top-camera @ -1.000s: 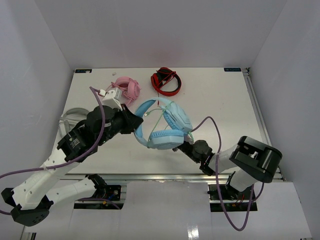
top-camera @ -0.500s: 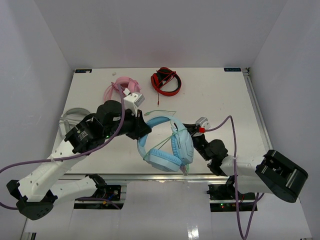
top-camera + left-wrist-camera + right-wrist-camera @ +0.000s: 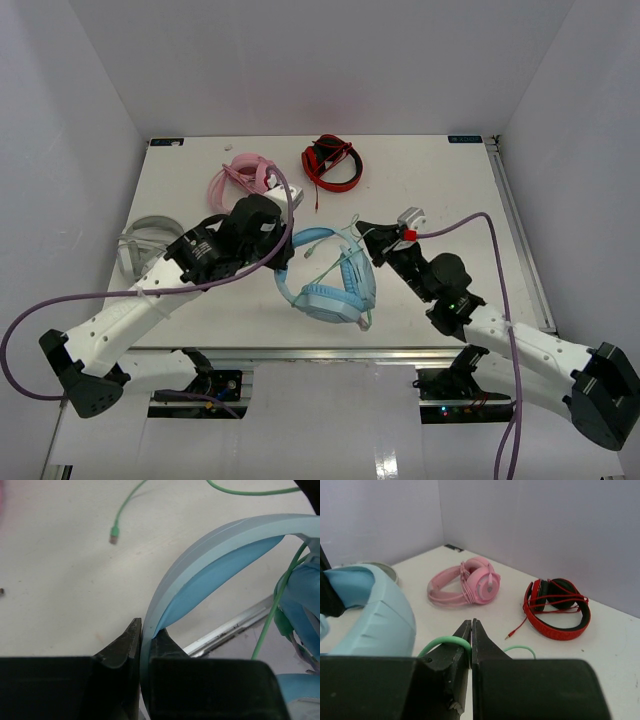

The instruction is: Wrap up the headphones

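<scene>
Left gripper [image 3: 142, 632] clamped on blue headband [image 3: 210, 555]. Headphones [image 3: 333, 285] near table [image 3: 450, 180] centre, toward front edge. Right gripper [image 3: 471, 632], pinching green cable [image 3: 444, 642], has risen and moved slightly back. Judgement: another wrap turn underway.

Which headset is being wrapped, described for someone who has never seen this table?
Above the white table, look near the front edge, between the two arms. The light blue headphones are held up there, headband in the left gripper, thin pale green cable in the right gripper. The pink headset and red headset lie farther back, ungripped.
</scene>
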{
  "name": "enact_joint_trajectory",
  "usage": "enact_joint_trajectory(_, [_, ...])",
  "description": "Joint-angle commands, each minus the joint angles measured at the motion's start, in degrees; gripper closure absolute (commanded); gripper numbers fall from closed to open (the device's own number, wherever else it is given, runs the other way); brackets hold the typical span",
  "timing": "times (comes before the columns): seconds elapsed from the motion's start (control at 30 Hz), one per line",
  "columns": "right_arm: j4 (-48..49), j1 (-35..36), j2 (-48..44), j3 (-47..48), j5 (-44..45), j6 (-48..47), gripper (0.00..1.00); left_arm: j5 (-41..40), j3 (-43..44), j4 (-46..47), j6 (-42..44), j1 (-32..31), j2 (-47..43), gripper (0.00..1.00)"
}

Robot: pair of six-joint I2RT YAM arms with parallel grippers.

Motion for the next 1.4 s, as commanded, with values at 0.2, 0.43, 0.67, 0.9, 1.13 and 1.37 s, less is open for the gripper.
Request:
enact_joint_trajectory(0.2, [-37.61, -1.63, -0.39, 21.34, -11.25, -1.58, 0.92, -24.95, 3.26, -3.02, 3.17, -1.01, 2.65, 1.0])
enact_joint_trajectory(0.43, [-43.37, -1.76, 4.52, 26.68, -13.35, -3.27, 0.92, -36.55, 4.7, -0.18, 6.6, -4.26, 2.07, 1.0])
enact_joint_trajectory(0.67, [-47.87, -3.55, 6.45, 30.77, -18.31, -3.74, 0.92, -58.15, 0.88, 1.74, 9.05, -12.74, 4.49, 1.0])
enact_joint_trajectory(0.9, [-48.74, -6.12, 7.69, 34.25, -28.58, -0.61, 0.92, -64.02, -0.5, 2.02, 6.59, -13.23, 7.43, 1.0])
enact_joint_trajectory(1.13, [-48.58, -6.82, 9.16, 34.32, -40.81, 1.05, 0.92, -69.49, 1.08, 0.82, 2.01, -13.18, 8.42, 1.0])
enact_joint_trajectory(1.37, [-48.5, -7.72, 11.35, 35.63, -49.7, -0.1, 0.92, -76.91, -0.97, 1.93, 4.08, -13.23, 6.39, 1.0])
